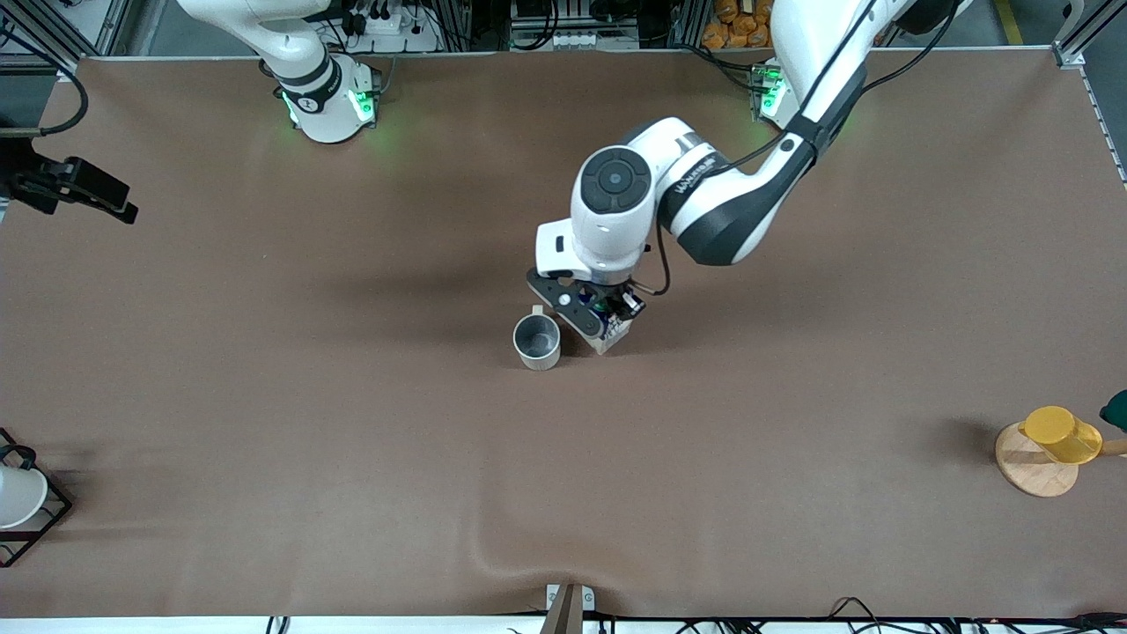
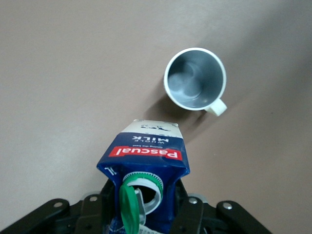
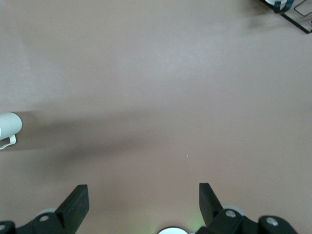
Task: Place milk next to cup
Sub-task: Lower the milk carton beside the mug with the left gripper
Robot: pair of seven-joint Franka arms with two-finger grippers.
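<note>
The left tool (image 1: 606, 310) is clamped on the milk (image 1: 611, 333) near the middle of the brown surface (image 1: 264, 396), with the carton's base near the cup (image 1: 537, 342). From the front camera, the tool sits directly above the carton and hides most of it; only a pale lower corner and a strip of blue print show beneath the black fingers. The carton leans slightly, though whether its base rests fully on the surface cannot be told.

In the left wrist view, the milk (image 2: 146, 168) fills the space between the tool's fingers (image 2: 92, 212), its blue gable top facing the camera, a red label band across it and the green round cap (image 2: 130, 208) flipped open on its hinge. The cup (image 2: 195, 79) stands upright a short way out from the tool, apart from the carton, its grey interior in plain sight and its handle turned toward the robots' bases.

The right arm moves near its base. Its tool (image 3: 141, 202) hangs over bare surface with fingers spread wide and nothing between them.

A yellow cup (image 1: 1061, 434) on a round wooden coaster (image 1: 1034, 467) sits well apart from the left tool, at the left arm's end of the surface. A white cup in a black wire frame (image 1: 22, 502) sits at the right arm's end.
</note>
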